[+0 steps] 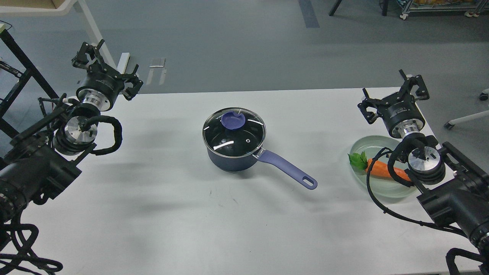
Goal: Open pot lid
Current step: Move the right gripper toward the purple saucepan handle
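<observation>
A small dark navy pot (228, 162) stands at the middle of the white table (153, 214). Its long lavender handle (287, 169) points toward the front right. The clear glass lid (233, 138) sits shut on the pot, with its flat purple knob (233, 120) toward the far side. My left gripper (110, 68) hovers open over the table's far left corner, well away from the pot. Off at the right edge, my right gripper (390, 94) is also open and holds nothing.
A pale green glass dish (376, 144) with a toy carrot (382, 170) lies at the right, partly under my right arm. A white desk leg (95, 30) and a black frame (19, 76) stand beyond the far left corner.
</observation>
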Available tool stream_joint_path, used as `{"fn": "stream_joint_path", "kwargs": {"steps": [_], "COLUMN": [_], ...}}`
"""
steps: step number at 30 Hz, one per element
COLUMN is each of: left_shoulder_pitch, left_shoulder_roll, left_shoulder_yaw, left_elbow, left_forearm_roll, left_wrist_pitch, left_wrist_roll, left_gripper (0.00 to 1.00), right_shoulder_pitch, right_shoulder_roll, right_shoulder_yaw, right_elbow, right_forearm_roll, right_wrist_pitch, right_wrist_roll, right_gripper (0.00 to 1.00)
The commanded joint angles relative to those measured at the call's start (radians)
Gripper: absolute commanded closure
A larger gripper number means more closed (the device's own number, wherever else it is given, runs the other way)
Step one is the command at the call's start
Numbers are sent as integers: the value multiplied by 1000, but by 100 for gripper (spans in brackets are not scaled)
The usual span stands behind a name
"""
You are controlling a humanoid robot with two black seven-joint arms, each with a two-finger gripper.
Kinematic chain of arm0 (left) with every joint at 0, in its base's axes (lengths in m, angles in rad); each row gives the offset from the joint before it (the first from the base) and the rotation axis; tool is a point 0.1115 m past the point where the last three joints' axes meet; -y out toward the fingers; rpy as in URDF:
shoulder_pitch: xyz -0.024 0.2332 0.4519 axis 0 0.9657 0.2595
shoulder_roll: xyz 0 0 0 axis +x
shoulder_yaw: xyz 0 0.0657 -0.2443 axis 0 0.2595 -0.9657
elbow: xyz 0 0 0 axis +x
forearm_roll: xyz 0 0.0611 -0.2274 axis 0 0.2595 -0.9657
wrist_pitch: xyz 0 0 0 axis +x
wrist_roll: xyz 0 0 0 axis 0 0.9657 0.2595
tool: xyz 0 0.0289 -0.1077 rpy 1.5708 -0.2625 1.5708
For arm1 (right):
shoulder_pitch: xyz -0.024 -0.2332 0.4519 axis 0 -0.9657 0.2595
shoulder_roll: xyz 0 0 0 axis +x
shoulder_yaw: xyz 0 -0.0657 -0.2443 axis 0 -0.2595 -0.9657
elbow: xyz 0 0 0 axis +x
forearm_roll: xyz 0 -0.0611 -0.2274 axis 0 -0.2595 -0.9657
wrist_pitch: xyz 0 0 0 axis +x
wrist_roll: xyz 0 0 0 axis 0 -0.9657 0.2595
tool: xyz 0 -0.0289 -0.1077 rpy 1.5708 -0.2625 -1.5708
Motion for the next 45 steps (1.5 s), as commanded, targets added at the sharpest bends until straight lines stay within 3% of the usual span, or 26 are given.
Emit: {"fn": "stream_joint_path", "kwargs": {"steps": [1, 11, 18, 21, 25, 31, 39, 45], "left_shoulder_pitch": [1, 13, 36, 38, 38, 33, 16, 7], "left_shoulder_roll": [1, -1, 45, 62, 77, 96, 99, 131], "left_shoulder_yaw": [2, 2, 13, 21, 42, 61, 88, 88], "left_elbow": [-3, -9, -9, -9, -12, -51, -86, -115], "left_forearm_roll": [3, 43, 48, 51, 63, 68, 77, 106], "left_wrist_pitch": [0, 9, 12, 12, 5, 11, 14, 14], "left_wrist_roll": [-2, -17, -6, -5, -3, -2, 4, 0], "left_gripper": [0, 0, 0, 0, 1, 1, 1, 1], "right_shoulder_pitch": [0, 12, 158, 271, 388, 534, 831, 1015], "right_shoulder_roll": [1, -35, -313, -370, -368, -375, -356, -272], "right_shoulder_yaw": [4, -9, -305, -458, -584, -793, -1222, -1483], "right_elbow": [11, 55, 190, 199, 216, 356, 457, 584], "right_forearm_roll": [-1, -6, -30, -81, -286, -645, -811, -986], "right_wrist_pitch": [-3, -35, -40, -40, -43, -102, -135, -156], "right_wrist_roll": [0, 8, 8, 8, 6, 8, 8, 8], "right_gripper": [0, 0, 0, 0, 0, 0, 1, 3]}}
